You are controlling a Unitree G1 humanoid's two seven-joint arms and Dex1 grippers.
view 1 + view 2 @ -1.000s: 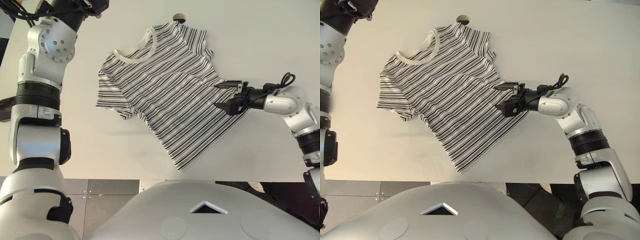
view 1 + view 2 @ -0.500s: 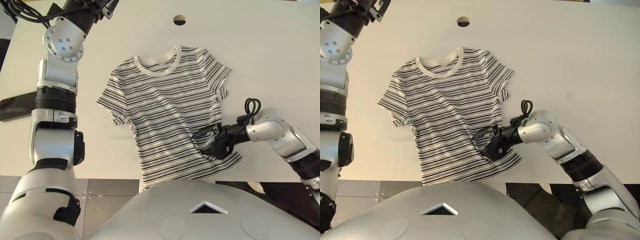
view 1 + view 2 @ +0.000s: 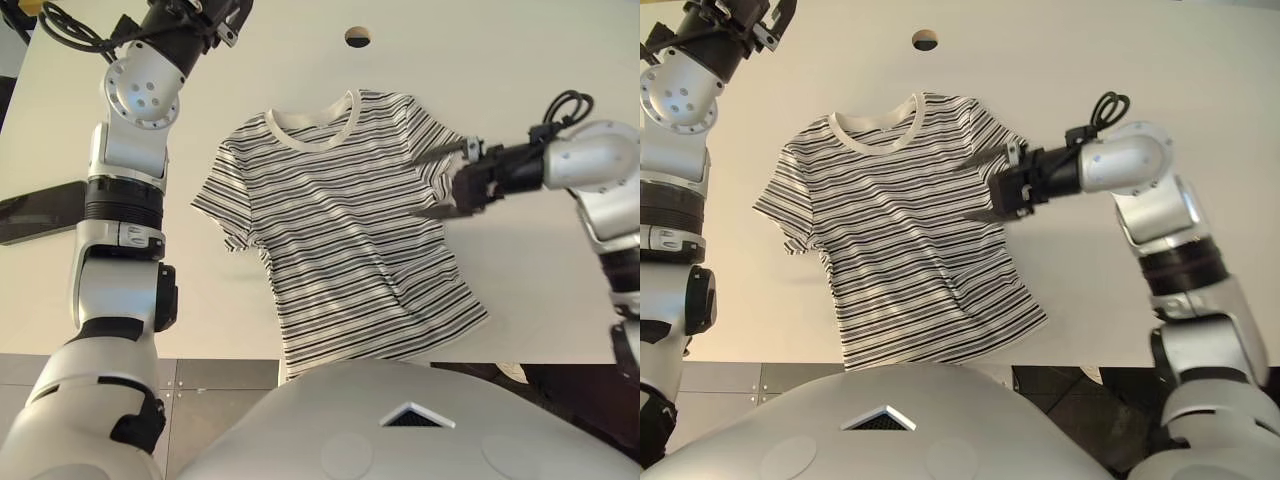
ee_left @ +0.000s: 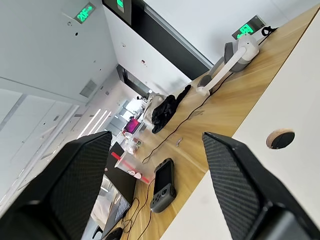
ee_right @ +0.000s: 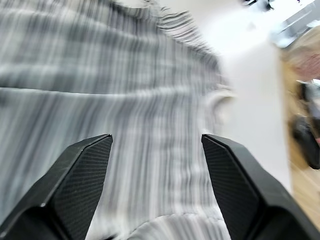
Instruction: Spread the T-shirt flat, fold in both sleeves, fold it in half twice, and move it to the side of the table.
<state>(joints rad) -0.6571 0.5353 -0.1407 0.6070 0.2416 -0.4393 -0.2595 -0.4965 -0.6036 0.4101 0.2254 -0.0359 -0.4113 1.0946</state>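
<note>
risk: too deep a pinch dragging the black-and-white striped short-sleeved t-shirt (image 3: 340, 230) askew. lies flat on white tabletop (image 3: 545, 70); right pincer (image 3: 428, 186) spread, empty, over right sleeve (image 3: 440, 140); left pincer (image 4: 155, 195) spread, high, well away.

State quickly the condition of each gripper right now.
Left gripper: open, empty.
Right gripper: open, empty, over the black-and-white striped fabric T-shirt.

Striped T-shirt (image 3: 330, 230) spread on the white table (image 3: 540, 80); right hand (image 3: 412, 188), fingers (image 3: 440, 154) apart, over its sleeve-side edge.
</note>
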